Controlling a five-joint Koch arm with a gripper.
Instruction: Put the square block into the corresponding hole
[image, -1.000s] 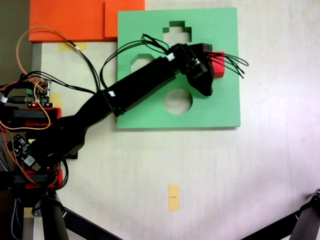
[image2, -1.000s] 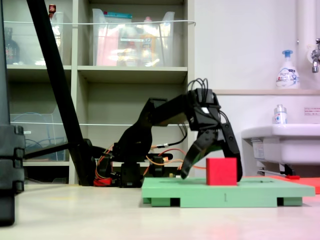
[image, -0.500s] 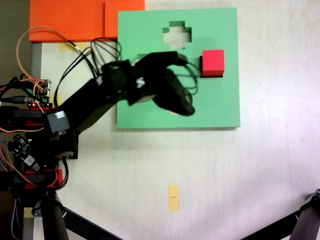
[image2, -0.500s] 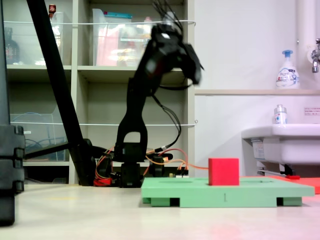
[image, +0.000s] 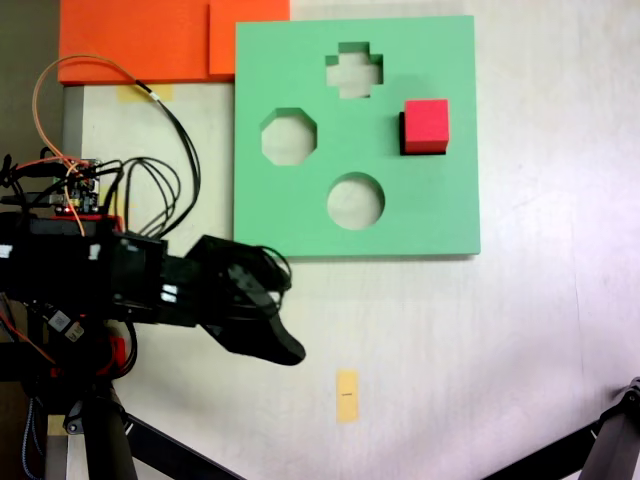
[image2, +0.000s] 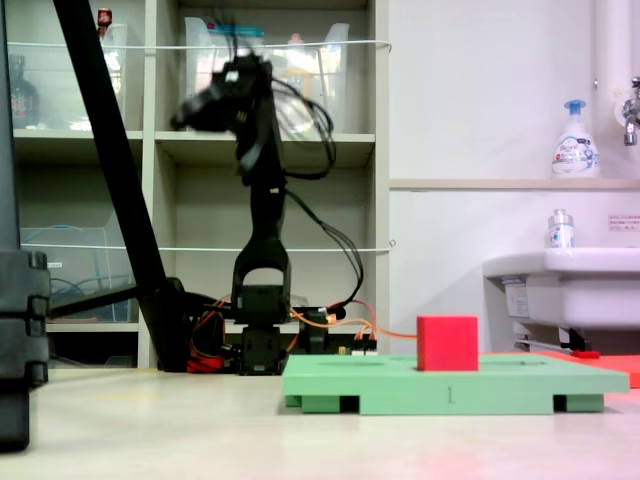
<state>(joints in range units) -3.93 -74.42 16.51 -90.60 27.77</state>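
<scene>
— Gripper (image: 285, 350) state?
— Cannot tell; dark and blurred in both fixed views, jaws not separable. Nothing red in it. Raised high on the arm (image2: 262, 200) in the side-on fixed view, well apart from the board, near shelf height. From above, hanging over bare table below the board's lower left corner.

— Tag?
— Small yellow paper tag (image: 346, 395) flat on the table, just right of the gripper tip from above.

— Square block (image: 426, 125) placement?
— Sitting at the square hole (image: 402, 133) on the right side of the green foam board (image: 440, 210); dark sliver of the hole showing along its left and lower edges. Side-on, standing upright and proud of the board's top surface (image2: 447, 343).

— Other cut-outs?
— Round hole (image: 355, 200), octagonal hole (image: 288, 137) and cross-shaped hole (image: 354, 70), all open.

— Farther back?
— Orange foam sheets (image: 150, 40) at the top left, touching the board's corner.
</scene>
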